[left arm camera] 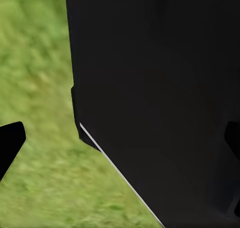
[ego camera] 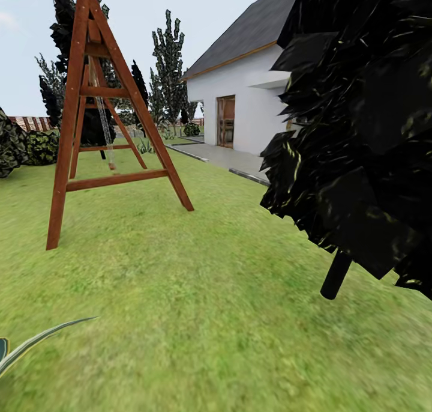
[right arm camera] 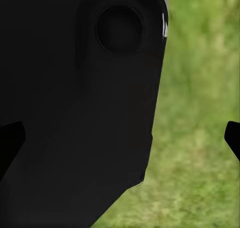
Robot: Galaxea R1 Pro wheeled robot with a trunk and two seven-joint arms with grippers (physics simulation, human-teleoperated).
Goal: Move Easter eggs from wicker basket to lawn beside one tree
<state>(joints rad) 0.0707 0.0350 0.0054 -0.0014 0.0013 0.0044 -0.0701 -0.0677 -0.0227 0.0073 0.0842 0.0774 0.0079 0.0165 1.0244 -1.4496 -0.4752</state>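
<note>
I am judging this as the travelling step: I am rolling over the lawn (ego camera: pixel 198 316) looking for the wicker basket, and no eggs are in my sight. Next I need to turn until the basket shows. A dark tree (ego camera: pixel 360 130) is standing close on my right, a wooden swing frame (ego camera: pixel 102 124) ahead, a white house (ego camera: pixel 246 99) beyond. Both my claws' fingertips are sitting well apart, holding nothing.

Bright even daylight; lawn (ego camera: pixel 198 316) soft; both wrist views heavily blurred.
</note>
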